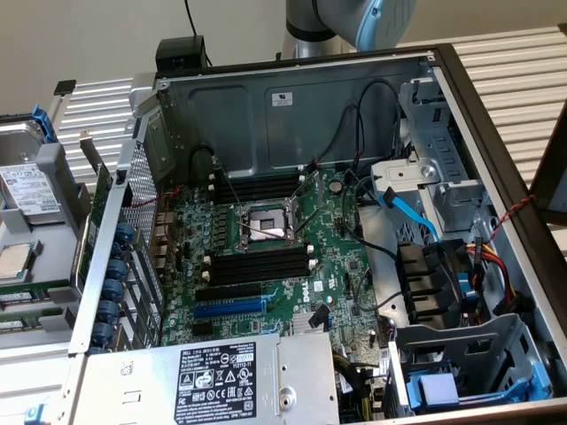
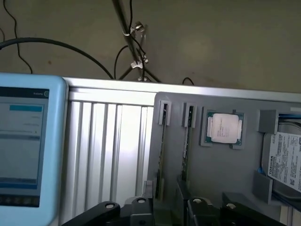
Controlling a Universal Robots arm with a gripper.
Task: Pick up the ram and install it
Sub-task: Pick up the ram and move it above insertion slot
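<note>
Two green ram sticks stand on edge in the grooves of a grey parts tray (image 2: 221,179): one ram stick (image 2: 162,150) and a second (image 2: 188,141) beside it. My gripper (image 2: 164,188) hangs over the near end of the first stick, its dark fingers (image 2: 182,186) apart with a gap between them and nothing held. In the exterior view the tray (image 1: 40,221) lies at the left, outside the open computer case, with a green ram edge (image 1: 35,289) showing. The black memory slots (image 1: 257,266) lie on the motherboard beside the processor socket (image 1: 264,221).
The tray also holds a processor chip (image 2: 225,128) and a hard drive (image 2: 284,160). A blue-framed screen (image 2: 23,146) stands beside the ribbed metal table (image 2: 108,141). In the case are a blue expansion slot (image 1: 229,307), loose cables (image 1: 403,208), drive cages (image 1: 461,363) and a power supply (image 1: 213,381).
</note>
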